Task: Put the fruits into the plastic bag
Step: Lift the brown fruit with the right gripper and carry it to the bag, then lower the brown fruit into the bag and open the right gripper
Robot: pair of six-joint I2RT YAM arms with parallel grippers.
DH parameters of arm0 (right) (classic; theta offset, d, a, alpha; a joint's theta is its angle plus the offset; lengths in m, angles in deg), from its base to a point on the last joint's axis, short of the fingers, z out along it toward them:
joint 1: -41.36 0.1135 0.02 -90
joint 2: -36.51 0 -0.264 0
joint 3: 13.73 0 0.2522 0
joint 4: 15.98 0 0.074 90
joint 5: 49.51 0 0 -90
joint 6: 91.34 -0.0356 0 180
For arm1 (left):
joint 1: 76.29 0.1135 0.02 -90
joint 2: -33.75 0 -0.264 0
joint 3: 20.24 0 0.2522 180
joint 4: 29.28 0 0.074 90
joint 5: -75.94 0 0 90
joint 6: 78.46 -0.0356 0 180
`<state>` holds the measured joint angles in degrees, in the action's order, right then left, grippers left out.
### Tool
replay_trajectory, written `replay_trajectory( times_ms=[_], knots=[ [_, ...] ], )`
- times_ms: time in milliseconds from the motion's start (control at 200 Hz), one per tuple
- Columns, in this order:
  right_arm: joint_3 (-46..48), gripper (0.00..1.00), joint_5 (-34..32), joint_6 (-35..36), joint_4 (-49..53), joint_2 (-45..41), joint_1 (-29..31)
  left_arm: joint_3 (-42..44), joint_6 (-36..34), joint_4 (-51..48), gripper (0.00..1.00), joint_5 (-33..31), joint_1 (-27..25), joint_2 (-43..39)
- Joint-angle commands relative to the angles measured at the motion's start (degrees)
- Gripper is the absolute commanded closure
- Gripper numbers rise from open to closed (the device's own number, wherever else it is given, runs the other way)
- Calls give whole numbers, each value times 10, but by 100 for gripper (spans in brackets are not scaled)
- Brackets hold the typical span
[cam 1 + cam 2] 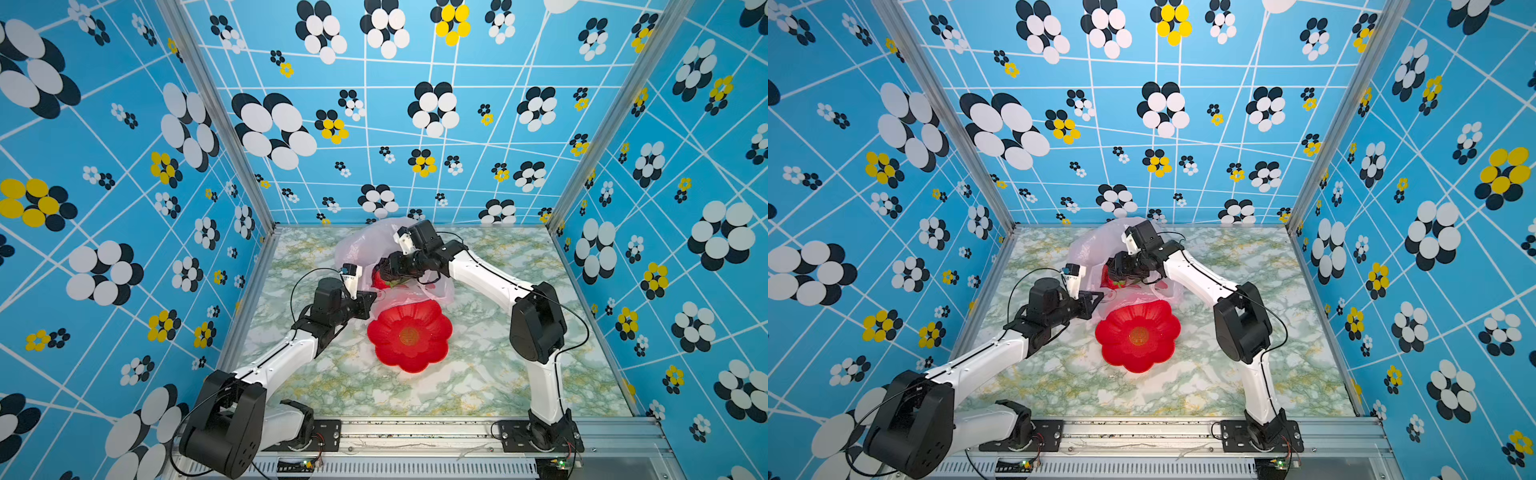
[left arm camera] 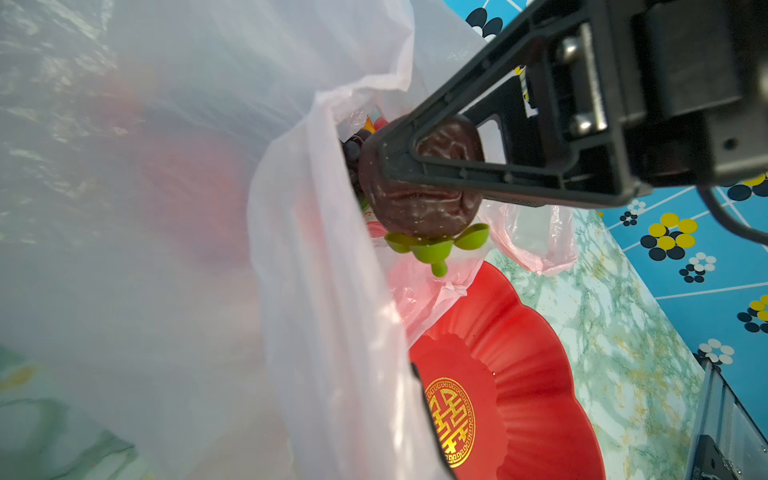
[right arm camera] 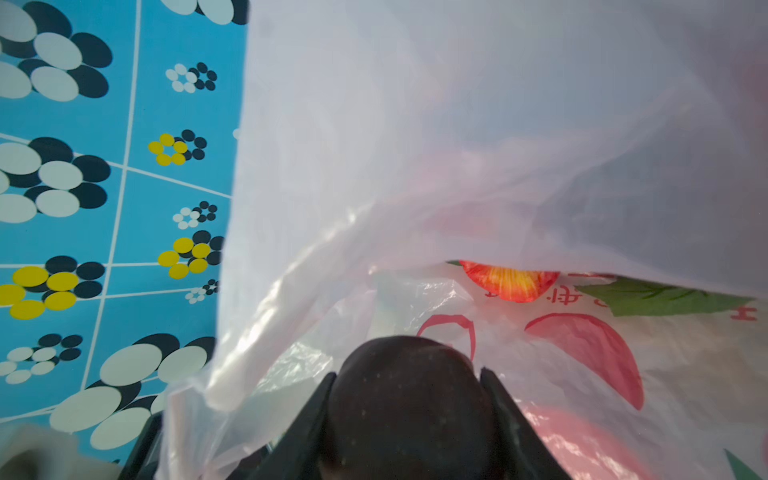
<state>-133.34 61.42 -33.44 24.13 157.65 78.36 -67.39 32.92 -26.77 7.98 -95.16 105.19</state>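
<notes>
Plastic bag: centre frame, red apple and grape bunch inside.
Right gripper: grasping brown fruit at its mouth.
Left gripper: clenched on bag rim.

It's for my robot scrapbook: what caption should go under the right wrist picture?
The right gripper holds a dark brown fruit at the mouth of the plastic bag, a red fruit inside.

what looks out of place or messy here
Nothing is spilled or damaged. The only untidy bit: a loose fold of the plastic bag drapes over the far rim of the red plate. The right tool grips the dark brown fruit at the bag's mouth.
</notes>
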Motion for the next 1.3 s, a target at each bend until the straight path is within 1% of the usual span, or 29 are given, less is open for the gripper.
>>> replay_trajectory(
  times_ms=[0, 145, 165, 280, 390, 580, 830, 1080, 1295],
  knots=[
    [-17, 53, -34, -16, -2, 18, 0, 7, 1, 10, 100, 0, 2, -13],
    [-23, 53, -46, -42, -28, 31, 0, 7, 1, 10, 100, -2, 1, -12],
    [-25, 53, -49, -45, -30, 48, 0, 6, 1, 10, 100, -1, 2, -11],
    [-43, 54, -63, -65, -38, 70, 0, 4, 1, 9, 100, 0, 1, -9],
    [-59, 53, -92, -92, -44, 86, -1, 6, 1, 11, 100, -1, 1, -11],
    [-50, 54, -161, -125, -97, 91, -11, 9, 1, 13, 100, 0, 2, -13],
    [-44, 54, -244, -108, -154, 86, -25, 8, 1, 13, 100, 2, 3, -12],
    [3, 55, -309, -63, -220, 58, -32, 12, 4, 18, 100, 2, 4, -16],
    [14, 55, -332, -26, -227, 39, -37, 9, 6, 17, 100, 4, 7, -9]
  ],
)
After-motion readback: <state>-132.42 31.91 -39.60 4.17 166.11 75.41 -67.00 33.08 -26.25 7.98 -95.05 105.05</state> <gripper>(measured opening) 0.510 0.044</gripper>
